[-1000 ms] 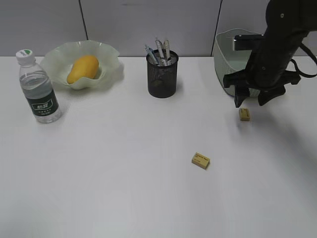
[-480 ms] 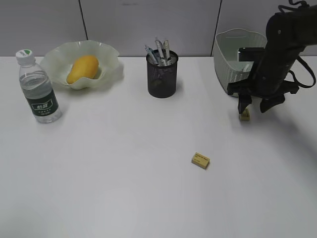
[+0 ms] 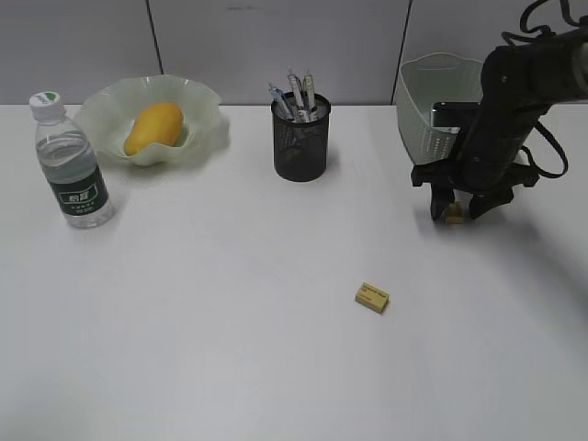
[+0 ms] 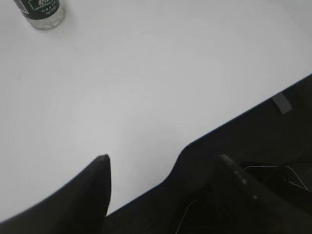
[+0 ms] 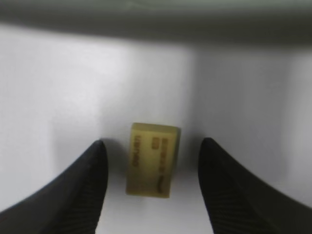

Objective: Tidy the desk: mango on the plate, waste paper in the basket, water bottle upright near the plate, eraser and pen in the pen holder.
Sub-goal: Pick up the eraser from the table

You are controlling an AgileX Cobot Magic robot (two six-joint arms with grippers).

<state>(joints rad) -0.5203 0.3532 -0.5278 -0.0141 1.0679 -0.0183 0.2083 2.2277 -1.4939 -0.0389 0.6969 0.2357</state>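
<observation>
- The right end effector (image 3: pixel 454 213) is lowered to the plain white worktop (image 3: pixel 230 331) just in front of the pale green woven-look plastic basket (image 3: pixel 432 96), its two black fingers (image 5: pixel 87 185) spread apart.
- A small tan rectangular eraser (image 5: pixel 152 159) lies flat on the worktop between those fingers, with a gap on each side, so nothing is clamped.
- A second tan block eraser (image 3: pixel 372 297) lies well apart from the basket, nearer the front and toward the worktop's middle.
- The black wire-mesh cylindrical pen holder (image 3: pixel 301 138) stands to the left of the basket with several pens (image 3: pixel 296 95) upright in it.
- The pale green translucent plate with a wavy rim (image 3: pixel 207 119) sits far left of the basket, and the smooth yellow-orange mango (image 3: pixel 153 127) rests inside it.
- The clear plastic water bottle with a white cap and dark green label (image 3: pixel 72 165) stands upright just beside the plate, farthest from the basket.
- The left end effector (image 4: pixel 163 190) hangs over the worktop's edge, fingers apart and holding nothing; the bottle's base (image 4: pixel 41 12) shows at the top of its wrist view.
</observation>
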